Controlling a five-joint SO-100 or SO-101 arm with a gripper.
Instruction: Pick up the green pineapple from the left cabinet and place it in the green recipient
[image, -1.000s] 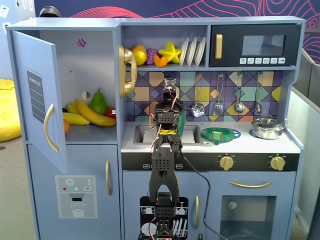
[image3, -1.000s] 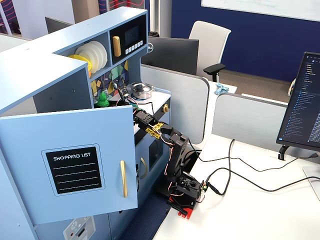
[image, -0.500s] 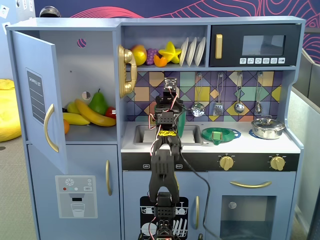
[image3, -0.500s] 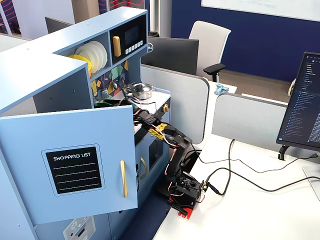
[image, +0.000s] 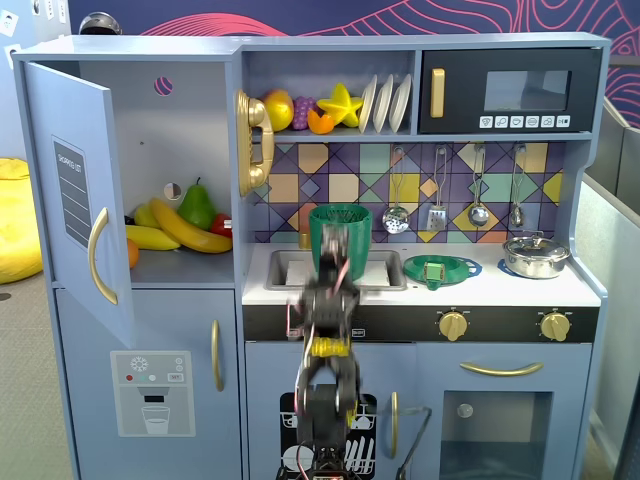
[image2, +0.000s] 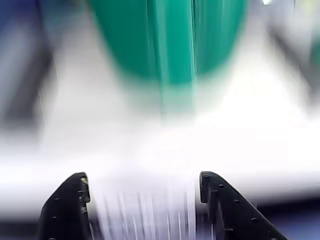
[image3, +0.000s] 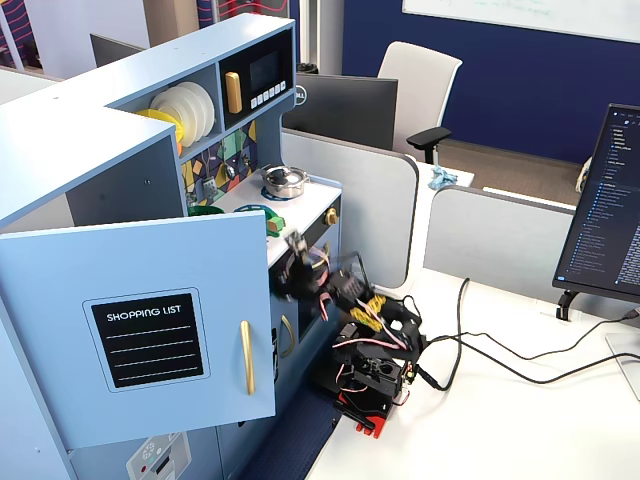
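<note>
Arm is moving fast in front of the kitchen; heavy motion blur in all views.

Gripper (image2: 142, 192) is showing spread jaws in the wrist view, nothing between them. It is pointing at the cup (image: 339, 238), which is standing at the sink (image: 285, 268) on the counter.

Cabinet (image: 165, 170) door (image: 78, 200) is standing open. Inside, on the shelf: banana (image: 188, 228), pear (image: 197, 205), other fruit. I am not making out the pineapple anywhere; possibly hidden among the fruit or inside the cup, cannot tell.

Judgement: either the drop is done or the pick has not started. An empty, open gripper at the cup fits both.
</note>
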